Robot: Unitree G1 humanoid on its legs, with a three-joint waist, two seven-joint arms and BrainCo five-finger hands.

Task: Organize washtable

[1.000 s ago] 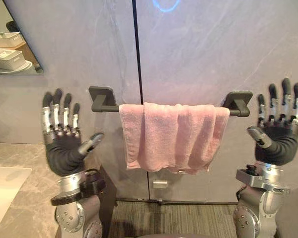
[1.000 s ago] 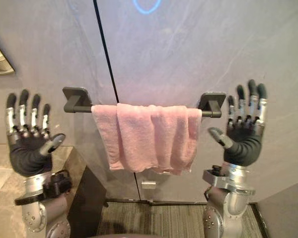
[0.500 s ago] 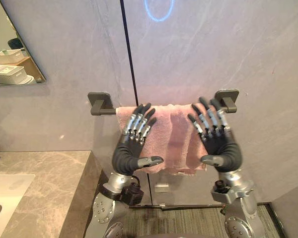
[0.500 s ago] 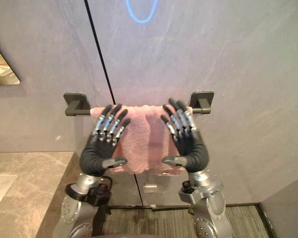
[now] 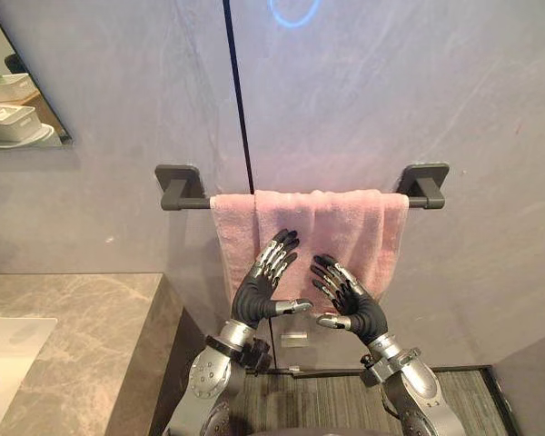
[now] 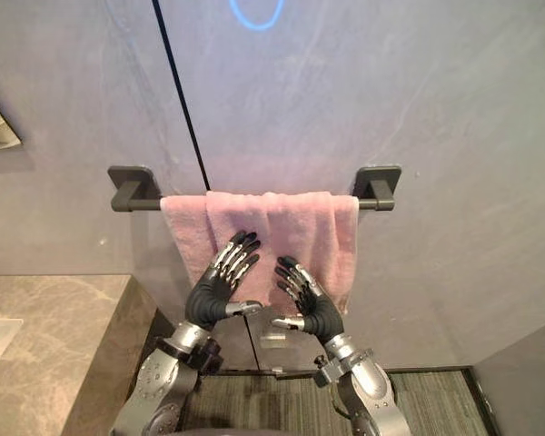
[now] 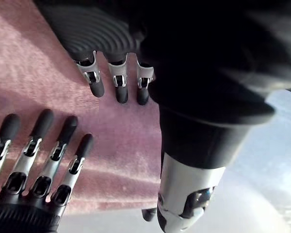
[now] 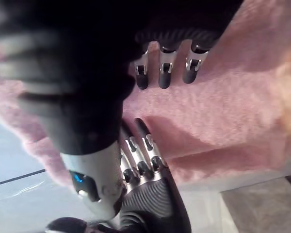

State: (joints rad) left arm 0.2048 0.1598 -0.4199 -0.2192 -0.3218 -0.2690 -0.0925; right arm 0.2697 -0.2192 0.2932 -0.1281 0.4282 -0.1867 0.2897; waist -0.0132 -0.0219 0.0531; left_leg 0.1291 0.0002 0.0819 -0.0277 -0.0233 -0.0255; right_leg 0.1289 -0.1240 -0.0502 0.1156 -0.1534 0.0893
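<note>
The marble washtable is seen below and to the left of the towel bar, with a white sink set in it. A pink towel is draped over the bar and spread between its two brackets, its lower edge hanging uneven and its front marked by folds. Hanging is judged done; smoothing and squaring of the cloth appears to be left. Below the bar, in front of the towel's lower half, the left hand and the right hand are held side by side, fingers straight, with nothing grasped. Contact with the cloth cannot be confirmed.
</note>
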